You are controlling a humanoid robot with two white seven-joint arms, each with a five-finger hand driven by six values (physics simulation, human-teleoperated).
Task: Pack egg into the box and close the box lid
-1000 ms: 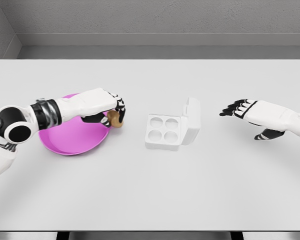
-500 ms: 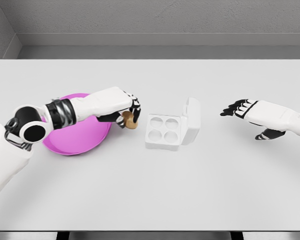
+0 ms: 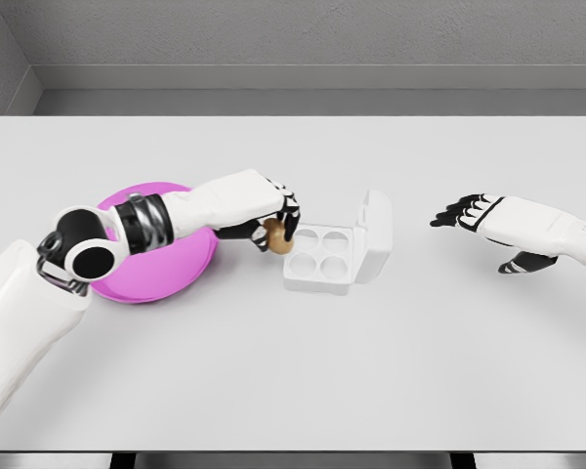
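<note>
On the bench: a pink plate, a white egg box and two robot arms.
Bench (image 3: 293,371): white and wide, filling most of the frame.
Left hand (image 3: 273,220): just left of the middle of the frame; its fingers are curled around a brown egg.
Egg (image 3: 277,235): brown, held under the left hand's fingertips, just beside the left edge of the box, off the bench top. I cannot tell if it touches the box.
Egg box (image 3: 320,259): white, in the middle of the frame, with four round cups, all bare.
Box lid (image 3: 375,234): standing up on the right side of the box, open.
Plate (image 3: 146,278): pink and round, at the left of the frame, partly hidden under the left arm.
Right hand (image 3: 466,213): at the right of the frame, well apart from the box, above the bench; its dark fingers are stretched out toward the left and it holds nothing.
</note>
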